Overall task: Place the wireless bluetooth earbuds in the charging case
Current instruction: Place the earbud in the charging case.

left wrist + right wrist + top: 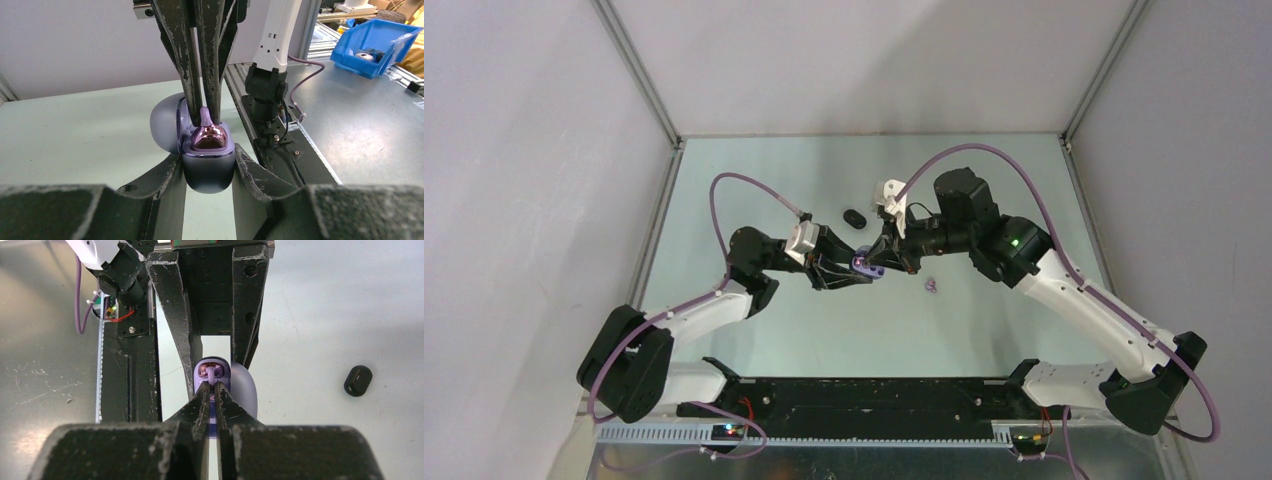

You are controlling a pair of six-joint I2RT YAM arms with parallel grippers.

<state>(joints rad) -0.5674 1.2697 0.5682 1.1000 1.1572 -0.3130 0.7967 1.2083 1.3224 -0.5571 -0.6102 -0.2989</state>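
Note:
My left gripper (848, 268) (209, 159) is shut on the base of an open pale purple charging case (209, 175), holding it above the table with the lid (164, 125) swung to the back. A glossy pink-purple earbud (210, 138) sits in the case's socket. My right gripper (879, 262) (214, 388) comes in from the right and is shut on that earbud's pale tip (212, 372). The case also shows in the right wrist view (242, 390). Another small pale purple earbud (932, 286) lies on the table to the right of both grippers.
A small black oval object (855, 217) (358, 381) lies on the table just beyond the grippers. The table is walled on the left, right and back. Past the table's edge, the left wrist view shows a blue bin (375, 42).

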